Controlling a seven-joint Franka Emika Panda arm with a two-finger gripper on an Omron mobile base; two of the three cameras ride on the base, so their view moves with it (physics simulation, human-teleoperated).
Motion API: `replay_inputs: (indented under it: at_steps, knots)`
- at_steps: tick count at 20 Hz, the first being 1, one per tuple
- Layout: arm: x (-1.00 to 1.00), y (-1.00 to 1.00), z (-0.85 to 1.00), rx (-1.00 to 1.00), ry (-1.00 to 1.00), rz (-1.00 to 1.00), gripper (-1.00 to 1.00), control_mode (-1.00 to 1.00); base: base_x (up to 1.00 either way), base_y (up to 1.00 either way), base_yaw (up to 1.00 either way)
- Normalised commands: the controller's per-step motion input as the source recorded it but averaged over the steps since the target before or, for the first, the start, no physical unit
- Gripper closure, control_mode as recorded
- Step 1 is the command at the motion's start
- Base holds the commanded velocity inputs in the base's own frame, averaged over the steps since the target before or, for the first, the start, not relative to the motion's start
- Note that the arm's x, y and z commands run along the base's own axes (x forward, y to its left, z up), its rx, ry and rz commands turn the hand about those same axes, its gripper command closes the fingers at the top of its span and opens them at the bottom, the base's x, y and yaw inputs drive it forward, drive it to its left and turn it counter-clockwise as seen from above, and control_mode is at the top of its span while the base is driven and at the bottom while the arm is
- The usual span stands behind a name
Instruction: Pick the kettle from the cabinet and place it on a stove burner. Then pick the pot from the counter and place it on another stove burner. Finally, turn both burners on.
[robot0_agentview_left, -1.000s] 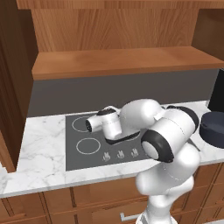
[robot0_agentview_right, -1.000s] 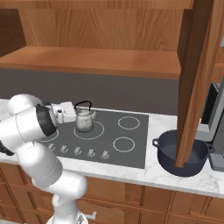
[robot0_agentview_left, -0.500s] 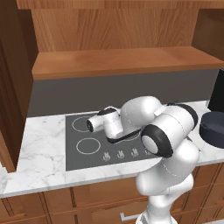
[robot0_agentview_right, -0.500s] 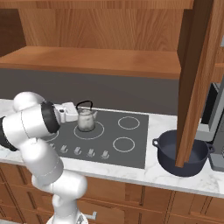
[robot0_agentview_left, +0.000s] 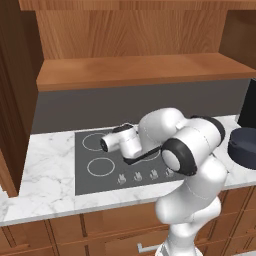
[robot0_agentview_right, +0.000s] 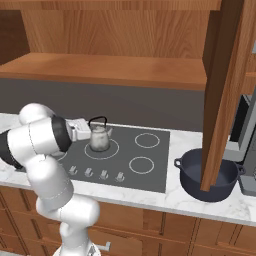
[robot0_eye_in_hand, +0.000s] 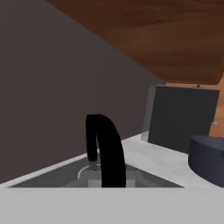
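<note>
Here the kettle (robot0_agentview_right: 99, 137) is sitting upright on a burner of the cooktop (robot0_agentview_right: 150, 170), its black loop handle (robot0_eye_in_hand: 105, 148) rising close before the hand camera. The claw (robot0_agentview_right: 88, 129), clenched, is hovering at the kettle's nine o'clock. The pot (robot0_agentview_right: 208, 175) is resting on the marble surface (robot0_agentview_right: 185, 200) at three o'clock.

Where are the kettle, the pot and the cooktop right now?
kettle (robot0_agentview_right: 99, 140): right base view, on its rounded metal body.
pot (robot0_agentview_right: 192, 185): right base view, on its front outer wall.
cooktop (robot0_agentview_right: 150, 171): right base view, on bare dark glass near its front right corner.
</note>
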Motion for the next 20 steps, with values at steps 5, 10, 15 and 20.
replay_inputs:
  at_steps: [5, 10, 15, 20]
  knots:
    - [0.00, -0.04, -0.23, 0.00, 0.00, 0.00, 1.00, -1.00, 0.00, 0.00, 0.00]
    - [0.00, 0.00, -0.26, 0.00, -0.05, 0.00, 1.00, -1.00, 0.00, 0.00, 0.00]
    - [0.01, 0.00, -0.30, 0.02, -0.09, 0.00, 1.00, -1.00, 0.00, 0.00, 0.00]
    - [0.02, 0.00, -0.33, 0.03, -0.10, 0.00, 1.00, -1.00, 0.00, 0.00, 0.00]
